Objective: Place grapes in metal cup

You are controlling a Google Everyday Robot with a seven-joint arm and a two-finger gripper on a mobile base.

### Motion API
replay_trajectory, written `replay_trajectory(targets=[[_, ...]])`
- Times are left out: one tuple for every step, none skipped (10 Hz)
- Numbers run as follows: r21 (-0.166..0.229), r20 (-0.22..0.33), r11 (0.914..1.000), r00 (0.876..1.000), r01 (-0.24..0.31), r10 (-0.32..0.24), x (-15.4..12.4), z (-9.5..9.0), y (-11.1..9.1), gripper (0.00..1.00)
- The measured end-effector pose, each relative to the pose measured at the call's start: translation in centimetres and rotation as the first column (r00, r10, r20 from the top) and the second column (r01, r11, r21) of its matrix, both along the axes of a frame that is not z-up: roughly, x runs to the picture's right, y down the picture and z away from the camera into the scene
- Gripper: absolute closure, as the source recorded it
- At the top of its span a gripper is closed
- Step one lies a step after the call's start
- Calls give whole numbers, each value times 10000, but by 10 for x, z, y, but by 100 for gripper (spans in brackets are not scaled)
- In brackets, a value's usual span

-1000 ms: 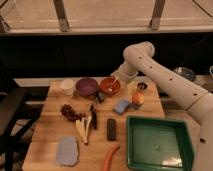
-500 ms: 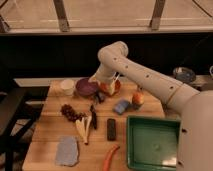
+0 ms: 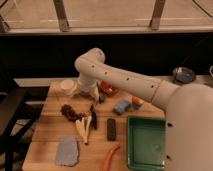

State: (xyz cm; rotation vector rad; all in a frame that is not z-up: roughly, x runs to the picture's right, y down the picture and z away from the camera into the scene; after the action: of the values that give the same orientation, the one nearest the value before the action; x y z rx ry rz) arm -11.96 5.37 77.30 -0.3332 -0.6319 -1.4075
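The grapes (image 3: 72, 112) lie flat on the wooden worktop (image 3: 47, 131), left of its middle, a dark red knobbly bunch with nothing gripping it. The tool (image 3: 92, 97) sits at the lower end of the white arm (image 3: 120, 77), which bends down from an elbow near the back edge. It is at about 1 o'clock from the grapes, near them but apart. The wrist covers most of it, but the tool is apart; I cannot tell whether it touches anything beneath it.

At 11 o'clock from the grapes, near the back left corner, stands a white cup (image 3: 66, 86). At 4 o'clock from the grapes, just beside them, lie a few pale stalks (image 3: 85, 128), with a slim dark thing (image 3: 94, 119) along their right side. A black oblong block (image 3: 111, 129) lies at 3 o'clock from the stalks. The green tray (image 3: 147, 142) fills the front right corner.

At 6 o'clock from the grapes, by the front edge, is a blue-grey cloth (image 3: 67, 151). An orange carrot (image 3: 111, 157) lies between the cloth and the tray. A blue block (image 3: 121, 106) and an orange piece (image 3: 136, 101) sit at 12 o'clock from the tray, under the arm. A red bowl (image 3: 107, 90) shows partly at 2 o'clock from the tool. A metal bowl (image 3: 183, 75) with a bluish inside stands at the far right, well apart from the rest.
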Motion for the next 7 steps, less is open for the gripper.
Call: replay_trajectory(targets=[[47,273,9991,9987,426,-427,-12,-2,8,20],[167,522,9966,9953,808,-816,-24,-2,15,20],[319,720,9942,9919,1023,-1043,-31,0,17,20],[421,817,9932,9904,1086,-1117,-34,4,14,20],[429,914,9933,9896,1076,-1111,-40,9,11,20],[387,982,9937,9892,1056,-1090,-45,16,9,20],[296,1050,9947,9893,989,-1015,-51,22,10,20]])
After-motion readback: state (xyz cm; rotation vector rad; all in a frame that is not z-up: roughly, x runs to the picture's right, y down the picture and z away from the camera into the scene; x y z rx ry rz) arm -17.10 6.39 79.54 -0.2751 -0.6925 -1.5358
